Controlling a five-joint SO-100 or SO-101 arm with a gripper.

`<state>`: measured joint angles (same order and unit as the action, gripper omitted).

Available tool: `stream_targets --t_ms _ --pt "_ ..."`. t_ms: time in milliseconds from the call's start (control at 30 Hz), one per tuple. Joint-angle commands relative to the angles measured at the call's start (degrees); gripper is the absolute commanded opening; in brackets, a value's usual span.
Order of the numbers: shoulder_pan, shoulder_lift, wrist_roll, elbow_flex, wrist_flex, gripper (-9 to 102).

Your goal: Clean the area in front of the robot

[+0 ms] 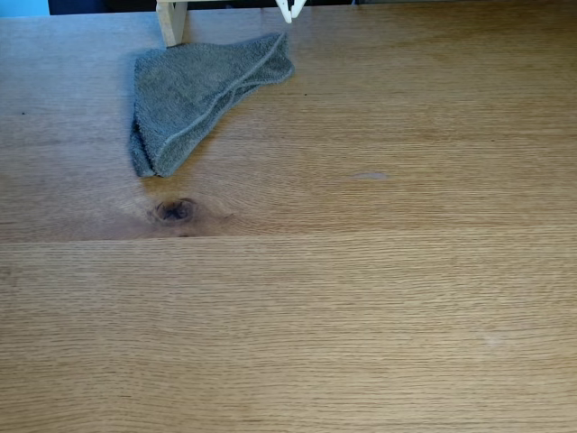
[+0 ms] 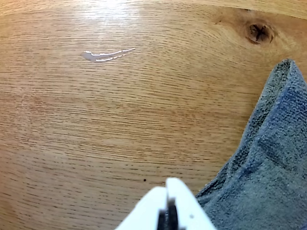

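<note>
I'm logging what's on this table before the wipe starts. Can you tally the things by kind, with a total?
Grey cloths: 1, the folded cloth near the far edge.
Wet streaks: 1, the smear on the tabletop.
Wooden posts: 1, the post behind the cloth.
Robot claws: 1, the white claw, fingertips together.
Total: 4

A home tabletop, most likely.

The broad light-brown oak tabletop [image 1: 361, 307] with its dark round knot [image 1: 175, 210] looks like household furniture, a crumpled grey terry cloth [image 1: 194, 90] lies on it, and a pale wooden post [image 1: 171, 22] stands behind.
</note>
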<state>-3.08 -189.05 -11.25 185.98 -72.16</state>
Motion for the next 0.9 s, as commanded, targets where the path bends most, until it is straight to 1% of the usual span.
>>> stream_targets --t_ms 0,567,667,767,867 --pt "-0.09 -0.35 9.93 6.68 -0.44 0" --pt "-0.44 -0.35 10.02 6.68 -0.44 0" --pt "-2.2 -0.35 11.34 6.68 0.09 0" --pt "-4.31 -0.35 13.01 6.59 2.46 1" --pt "-5.89 -0.35 15.21 6.59 6.77 2"
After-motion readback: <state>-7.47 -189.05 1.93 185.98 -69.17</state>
